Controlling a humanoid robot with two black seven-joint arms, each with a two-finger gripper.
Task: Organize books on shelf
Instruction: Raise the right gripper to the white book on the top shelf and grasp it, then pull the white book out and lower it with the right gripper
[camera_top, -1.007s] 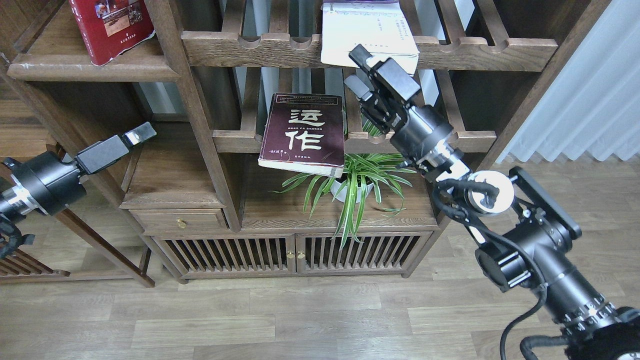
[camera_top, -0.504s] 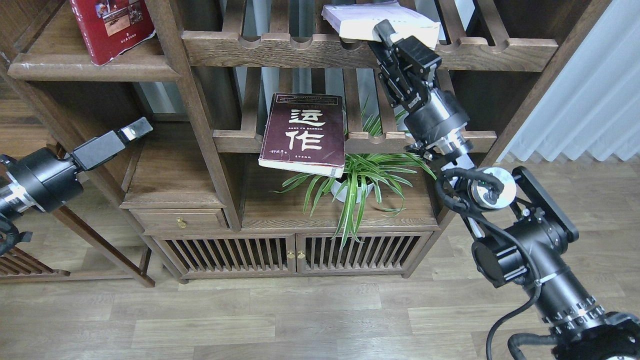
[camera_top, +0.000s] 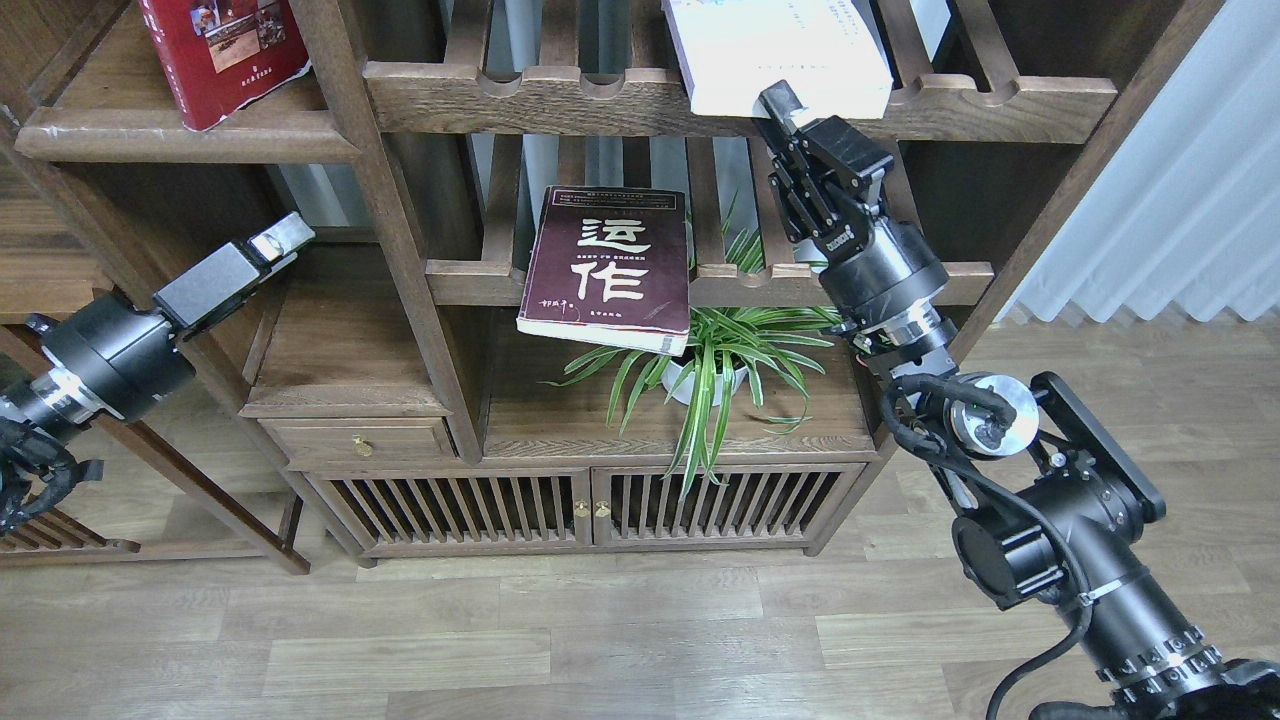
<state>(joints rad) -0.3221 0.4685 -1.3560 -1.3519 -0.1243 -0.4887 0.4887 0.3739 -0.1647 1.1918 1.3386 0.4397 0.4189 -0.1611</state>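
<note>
Head view: my right gripper (camera_top: 778, 108) pinches the thick white paperback (camera_top: 780, 45) by its lower edge atop the notched slatted rack (camera_top: 560, 95). I judge such a shallow corner hold may slip. Left gripper (camera_top: 282, 237): empty; cannot tell whether open or closed.

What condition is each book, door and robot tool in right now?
Thick white book: closed, on the upper slatted rack, right tool at its front edge.
Dark maroon book: closed, overhanging the middle rack.
Red book: closed, on the flat brown shelf.
Cabinet doors: shut.
Left tool: holding nothing.
</note>
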